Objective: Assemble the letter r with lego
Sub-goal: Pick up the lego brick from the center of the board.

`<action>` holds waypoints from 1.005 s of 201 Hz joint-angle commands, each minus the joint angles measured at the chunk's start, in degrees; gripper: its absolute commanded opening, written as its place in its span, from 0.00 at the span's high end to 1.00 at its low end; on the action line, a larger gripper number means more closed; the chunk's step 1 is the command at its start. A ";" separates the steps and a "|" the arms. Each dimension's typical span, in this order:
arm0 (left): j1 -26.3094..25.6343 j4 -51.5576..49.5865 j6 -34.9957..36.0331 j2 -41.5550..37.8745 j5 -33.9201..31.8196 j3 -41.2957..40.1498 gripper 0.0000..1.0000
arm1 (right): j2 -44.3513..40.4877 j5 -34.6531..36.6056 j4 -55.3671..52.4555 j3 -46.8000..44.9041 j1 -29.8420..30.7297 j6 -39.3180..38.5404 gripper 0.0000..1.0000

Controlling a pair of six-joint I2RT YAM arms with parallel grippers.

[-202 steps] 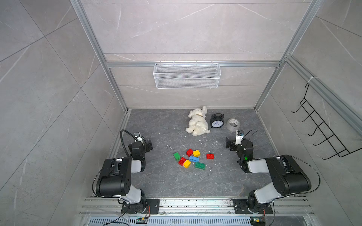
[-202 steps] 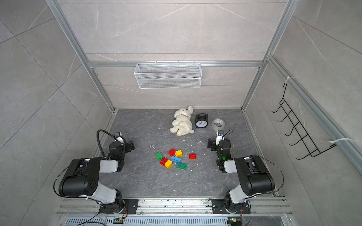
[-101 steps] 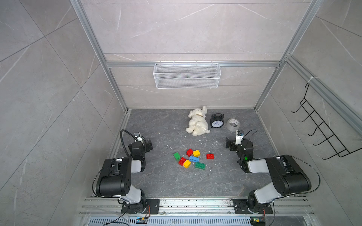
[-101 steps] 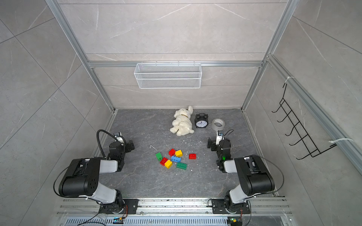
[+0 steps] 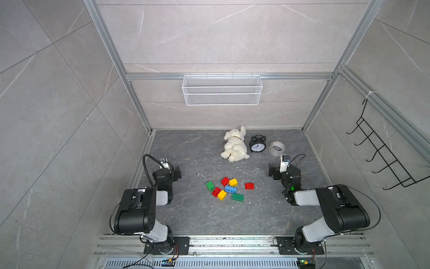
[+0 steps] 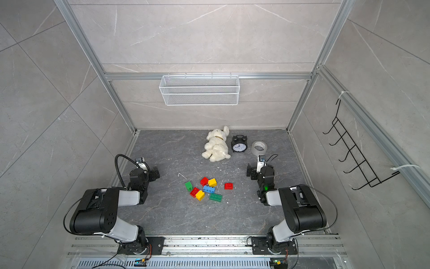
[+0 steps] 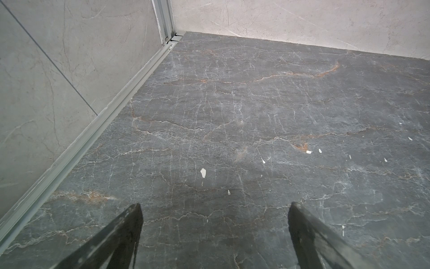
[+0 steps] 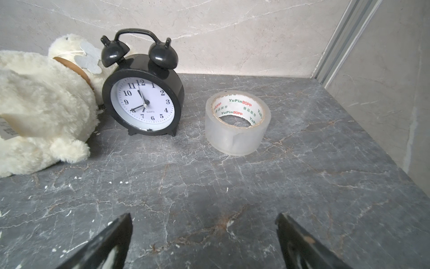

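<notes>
Assembly not yet starting: bricks (image 5: 230,189) lying loose in cluster, none joined. Left gripper (image 7: 215,205) and right gripper (image 8: 203,214) both gaping wide, holding nothing, sitting well apart from cluster.

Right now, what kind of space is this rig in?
Likely a robot test cell: stone-look walls in aluminium frame, left arm and right arm on a front rail, props like lego and alarm clock.
</notes>
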 commanded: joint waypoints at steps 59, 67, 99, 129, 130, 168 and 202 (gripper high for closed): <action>0.50 -51.07 -20.76 -25.82 -14.25 26.51 0.00 | -23.54 -3.50 -54.86 25.68 -0.28 16.12 0.01; 0.46 -49.43 -21.67 -28.46 -11.71 25.92 0.00 | -22.10 -9.10 -59.34 29.62 -0.30 16.14 0.01; 0.21 -46.10 -17.70 -33.78 8.11 24.26 0.01 | -12.62 -34.54 -73.01 40.45 1.50 14.70 0.30; -3.47 -53.02 -14.55 -33.02 10.90 25.86 0.09 | -20.07 -26.66 -71.45 33.40 10.71 14.01 0.25; -3.81 -53.19 -14.35 -33.05 10.72 25.89 0.09 | -20.31 -26.58 -71.36 33.28 10.86 14.10 0.25; -16.02 -54.76 -10.20 -31.59 4.03 26.57 0.11 | -33.39 -5.60 -73.78 30.40 24.22 14.37 0.30; -24.63 -55.43 -6.71 -27.19 -0.72 30.82 0.13 | -42.81 5.67 -73.10 32.52 32.49 12.38 0.28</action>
